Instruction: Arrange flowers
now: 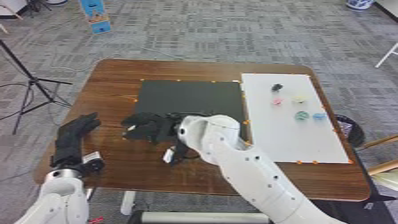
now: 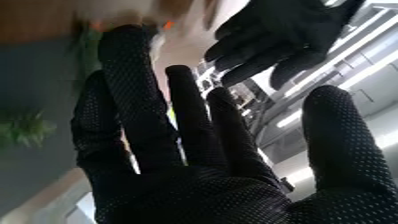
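In the head view my right hand [image 1: 149,127] is at the dark mat's lower left corner, its arm reaching across from the right. My left hand [image 1: 75,134] lies to its left by the table's left edge, fingers straight. On the white board sit small flowers: black [image 1: 277,87], pink [image 1: 277,101], yellow [image 1: 299,99], green [image 1: 302,115] and blue [image 1: 320,116]. In the right wrist view my right hand [image 2: 209,185] has straight, spread fingers and holds nothing visible. My left hand [image 2: 280,37] is farther off. A blurred green leafy thing [image 2: 25,129] is beside the right hand.
A dark square mat [image 1: 189,95] lies on the brown table [image 1: 120,82], beside the white board [image 1: 293,142]. Small orange marks line both. A black tripod [image 1: 34,80] stands left of the table, and a dark bin [image 1: 352,129] by its right edge.
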